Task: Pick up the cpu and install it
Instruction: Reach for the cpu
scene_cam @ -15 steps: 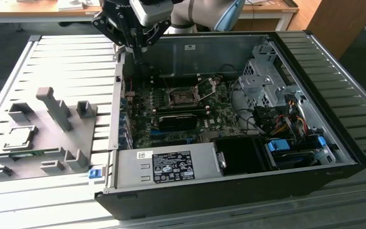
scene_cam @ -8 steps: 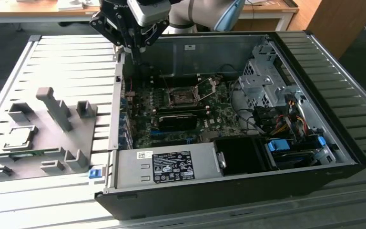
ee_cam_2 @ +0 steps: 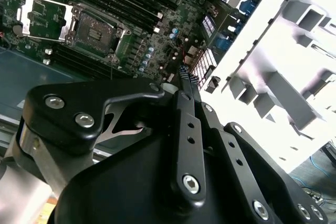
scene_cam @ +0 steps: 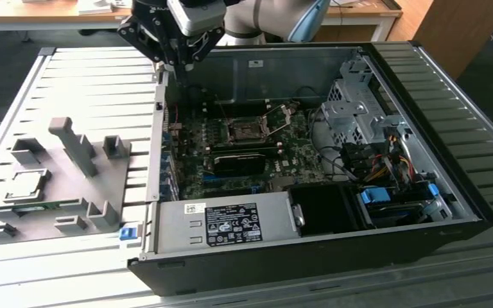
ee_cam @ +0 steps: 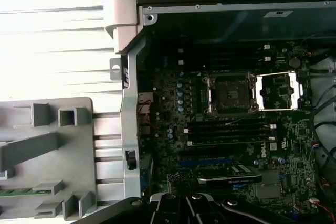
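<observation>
Exterior view, square cpu [scene_cam: 25, 185], shiny silver top, flat on grey tray [scene_cam: 69, 187]

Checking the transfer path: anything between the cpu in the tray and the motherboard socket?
Yes. The case's side wall rises between the grey tray holding the cpu and the socket. The socket's cover stands flipped open, so nothing visible covers it.

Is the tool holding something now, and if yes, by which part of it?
Nothing is held. The tool hangs shut over the computer case edge; the cpu lies on the grey tray.
</observation>
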